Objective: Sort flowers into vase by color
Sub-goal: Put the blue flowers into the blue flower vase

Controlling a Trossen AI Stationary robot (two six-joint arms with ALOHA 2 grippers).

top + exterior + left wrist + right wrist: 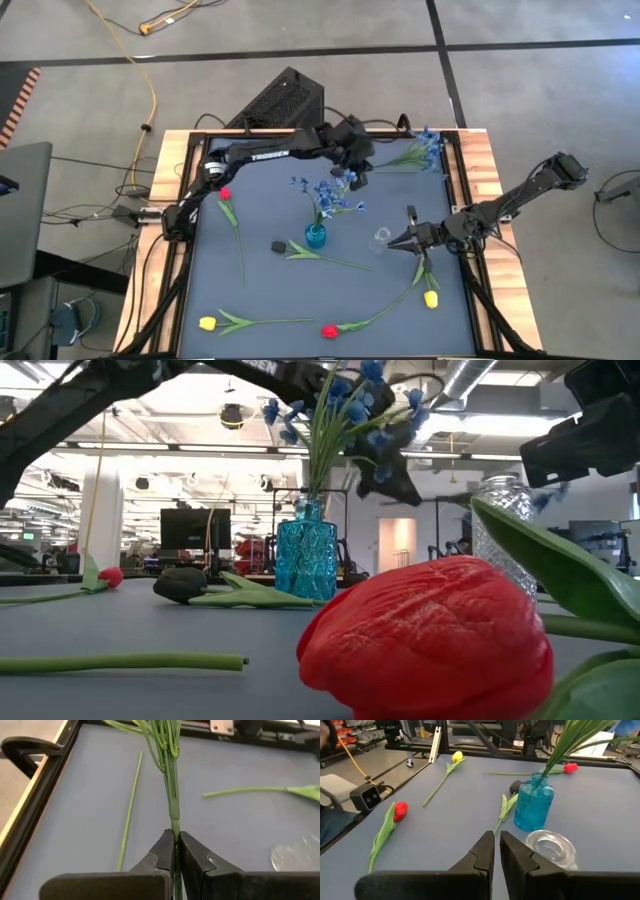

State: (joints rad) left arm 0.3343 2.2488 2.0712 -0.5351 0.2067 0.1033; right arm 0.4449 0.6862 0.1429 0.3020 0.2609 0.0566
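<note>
While the left hand (pixel 175 851) pinches a blue flower's stem (pixel 173 805) above the counter (pixel 260 290), the right hand (pixel 496 851) hovers nearly closed, empty, beside the clear vase (pixel 551 847).

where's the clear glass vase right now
In the high view the clear glass vase stands right of centre on the mat, just right of the blue vase and directly before the right claw.

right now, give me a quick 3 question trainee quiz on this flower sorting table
1. True or false: the left gripper is shut on a blue flower stem.
2. Which vase already holds flowers? A) blue vase B) clear vase
3. Fill in: the right gripper sits beside the ____ vase, holding nothing.

Key: 1 true; 2 A; 3 clear
</note>
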